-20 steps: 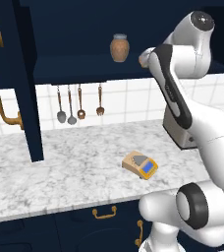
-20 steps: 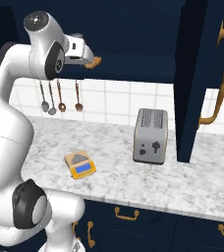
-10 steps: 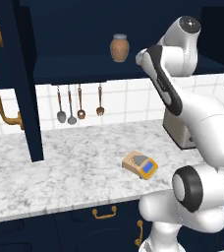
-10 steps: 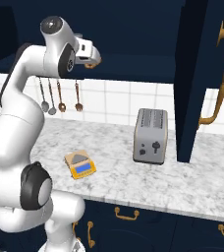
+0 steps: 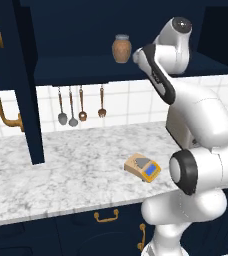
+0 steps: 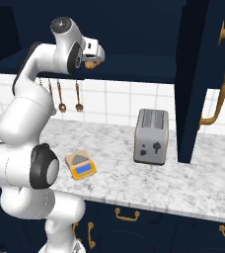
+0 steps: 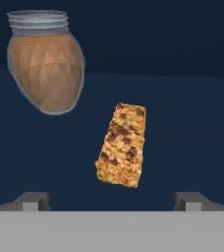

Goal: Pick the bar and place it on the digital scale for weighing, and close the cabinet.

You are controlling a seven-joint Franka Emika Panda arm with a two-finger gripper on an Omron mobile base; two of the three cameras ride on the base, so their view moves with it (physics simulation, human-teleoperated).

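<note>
So the fingers (image 7: 112, 201) are spread wide with nothing between them, just the two light grey tips poking up at the bottom of the hand view. The bar (image 7: 122, 144) lies flat on the dark navy shelf (image 7: 182, 147) straight ahead of them, lined up between the two tips but not touching either one. It's speckled orange-brown, long axis running away from the fingers. The brown jar (image 7: 45, 61) stands further back and off toward the left tip, apart from the bar.

From the base views, the arm reaches up into the open cabinet (image 5: 28, 85), both doors swung out, brass handles (image 6: 222, 79) showing. The digital scale (image 5: 143, 167) is way below the fingers on the marble tabletop (image 5: 61, 175), its top plate bare. A silver toaster (image 6: 151, 136) stands on the tabletop too, off to the scale's side.
</note>
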